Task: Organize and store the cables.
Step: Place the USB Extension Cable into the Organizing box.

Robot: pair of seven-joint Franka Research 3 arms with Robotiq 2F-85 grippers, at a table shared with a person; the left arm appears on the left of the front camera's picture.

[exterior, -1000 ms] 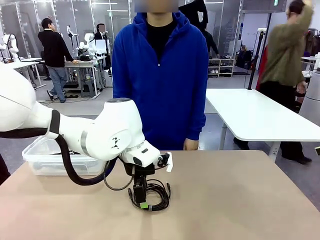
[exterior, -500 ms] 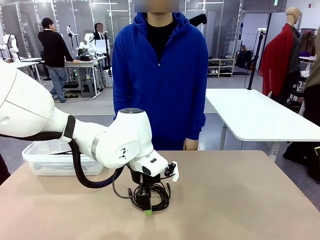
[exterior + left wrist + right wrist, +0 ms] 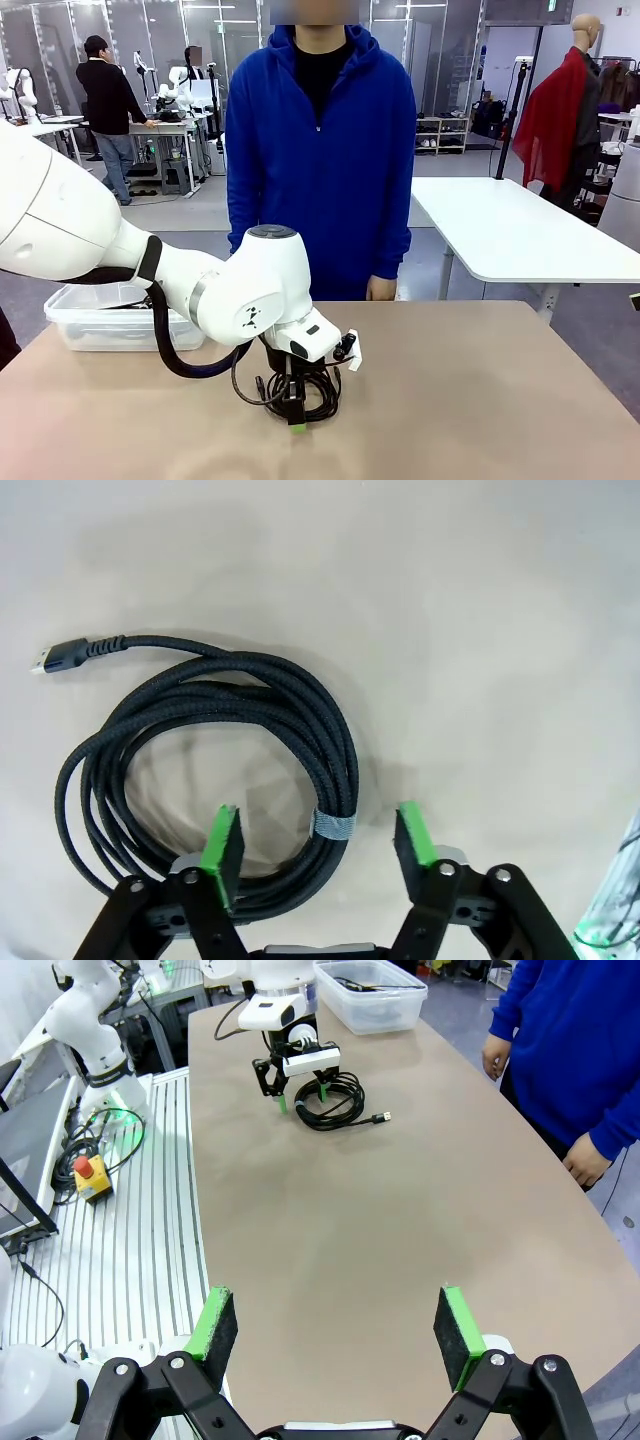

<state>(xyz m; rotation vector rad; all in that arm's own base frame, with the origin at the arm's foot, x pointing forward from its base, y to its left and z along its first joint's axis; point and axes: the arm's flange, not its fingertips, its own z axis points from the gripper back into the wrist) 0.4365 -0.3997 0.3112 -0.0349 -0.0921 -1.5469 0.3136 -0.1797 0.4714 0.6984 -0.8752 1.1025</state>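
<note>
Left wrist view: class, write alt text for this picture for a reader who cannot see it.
A coiled black braided cable, bound by a grey band, lies on a tan table with one plug end pointing away from the coil. The left tool stands open over it, its two green pads straddling the banded part of the coil, one pad inside the loop and one outside.

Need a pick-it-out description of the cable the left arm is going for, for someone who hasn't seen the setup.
On the tan table, the clear plastic bin sits at the far corner on the robot's left. Toward the middle from it, under the left gripper, lies the coiled cable. It is braided black cord bound by one grey band, with a plug sticking out, and it lies loose on the tabletop, not in the bin.
</note>
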